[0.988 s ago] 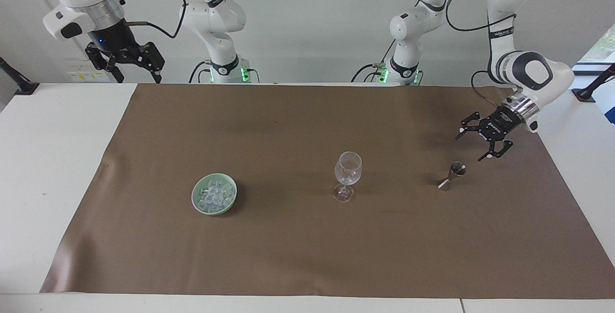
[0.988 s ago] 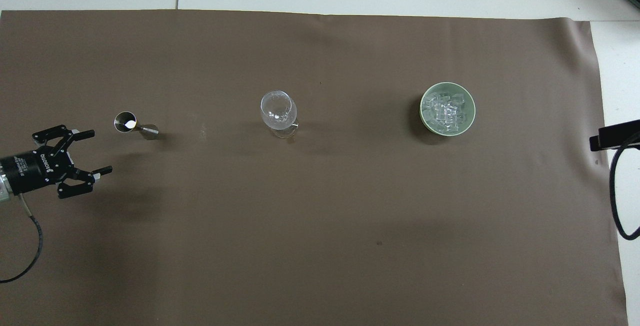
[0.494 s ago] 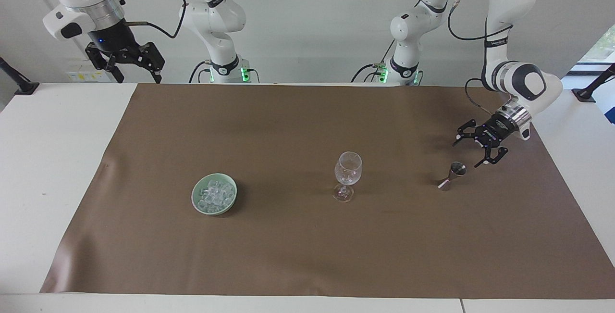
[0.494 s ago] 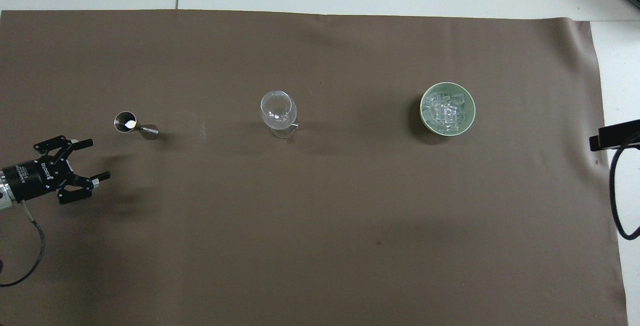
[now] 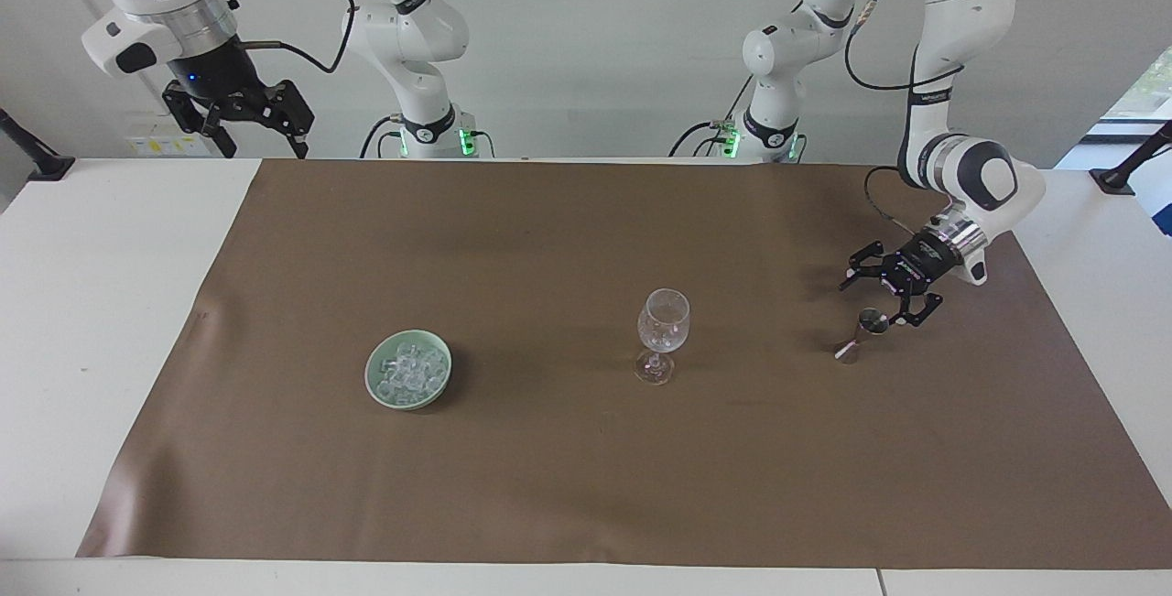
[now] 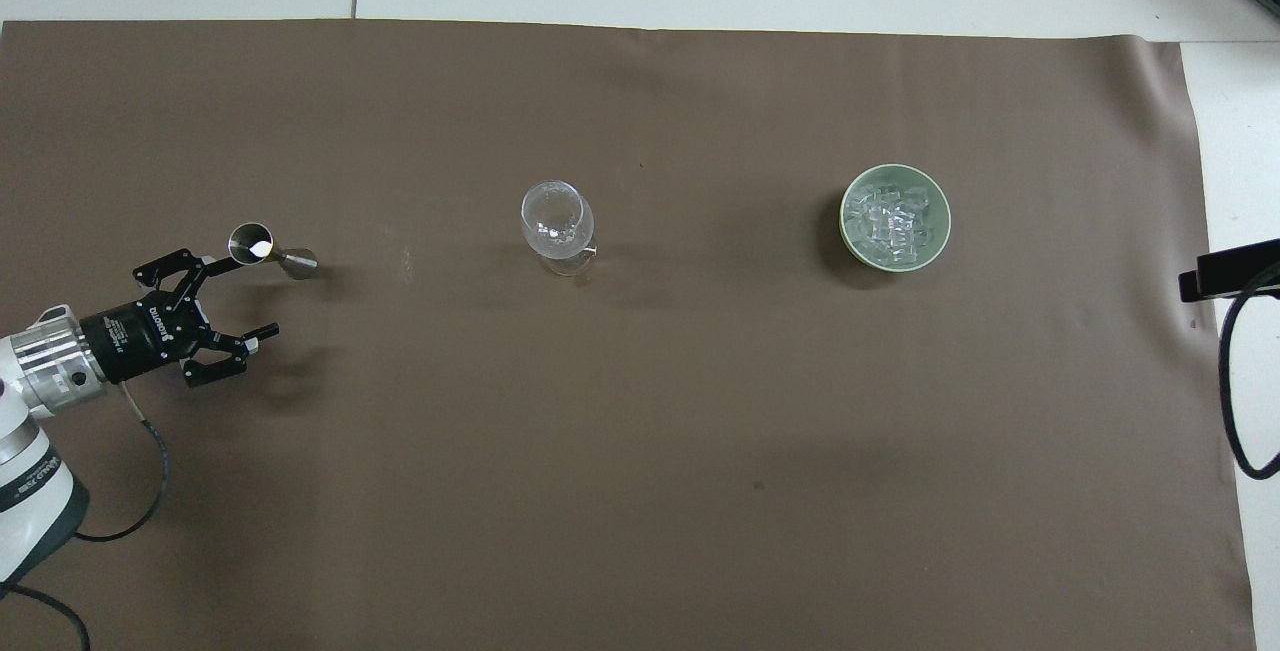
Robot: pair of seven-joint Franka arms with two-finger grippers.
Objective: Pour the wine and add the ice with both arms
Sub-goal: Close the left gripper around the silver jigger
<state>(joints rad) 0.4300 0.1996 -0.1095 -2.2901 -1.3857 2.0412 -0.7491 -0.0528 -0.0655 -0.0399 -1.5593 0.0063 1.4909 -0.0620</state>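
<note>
A small steel jigger stands on the brown cloth toward the left arm's end; it also shows in the overhead view. My left gripper is open, low over the cloth beside the jigger's top, with one finger close to its rim. A clear stemmed glass stands upright mid-table. The ice lies heaped in a green bowl toward the right arm's end. My right gripper is open and waits raised over the table's corner near its base.
The brown cloth covers most of the white table. In the overhead view only a black part of the right gripper and a cable loop show at the edge past the bowl.
My left gripper has come down and moved toward the jigger, from beside it to close against its top. The right arm, glass and bowl have not moved.
</note>
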